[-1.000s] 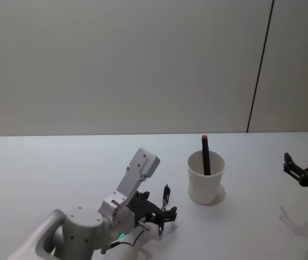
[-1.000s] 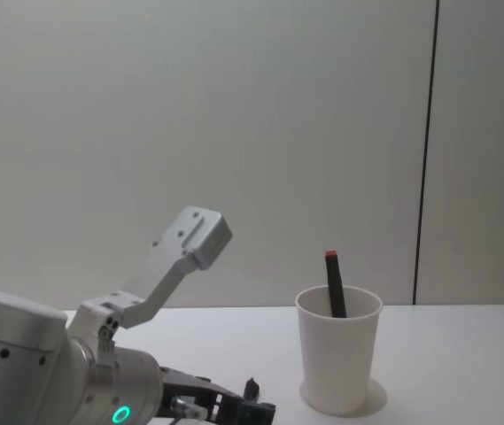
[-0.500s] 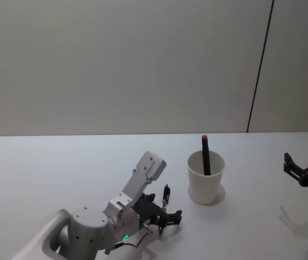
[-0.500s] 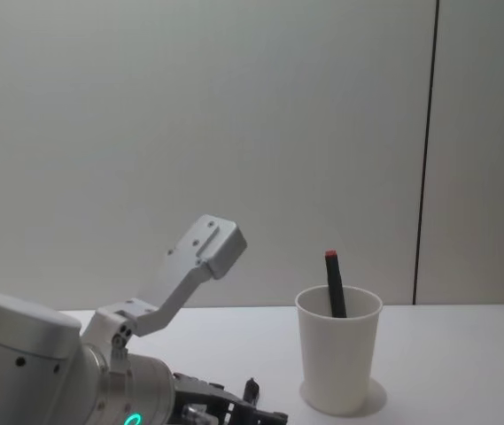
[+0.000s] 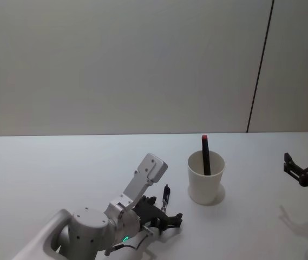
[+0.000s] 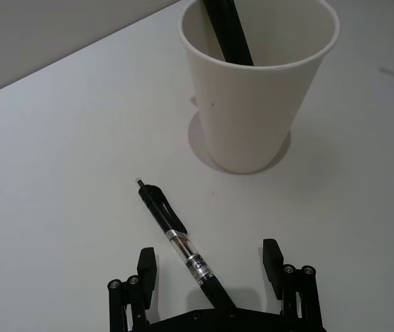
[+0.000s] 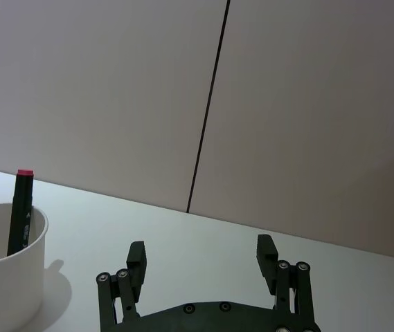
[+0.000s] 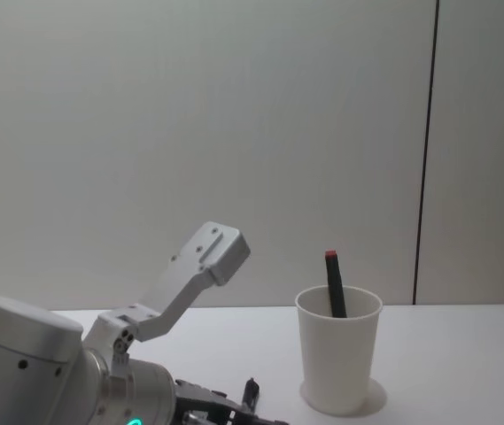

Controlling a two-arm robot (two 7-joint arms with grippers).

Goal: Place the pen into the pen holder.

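Observation:
The pen [image 6: 176, 238], black with a clear middle section, lies flat on the white table [image 6: 58, 152]. Its tip points towards my left gripper [image 6: 209, 252], which is open, with one finger on each side of the pen's front half. The head view shows that pen [image 5: 166, 194] just left of the pen holder [image 5: 206, 179], a white paper cup, with the left gripper [image 5: 168, 221] low in front of it. A black marker with a red cap [image 5: 205, 154] stands in the cup. My right gripper [image 7: 201, 247] hangs open and empty at the far right [image 5: 305, 173].
The white left forearm [image 5: 89, 233] fills the lower left of the table. A grey wall with a dark vertical seam [image 5: 259, 70] stands behind. Bare table lies between the cup and the right gripper.
The left arm has crept down and to the right, bringing its open gripper closer around the pen. Pen, cup and right gripper have stayed put.

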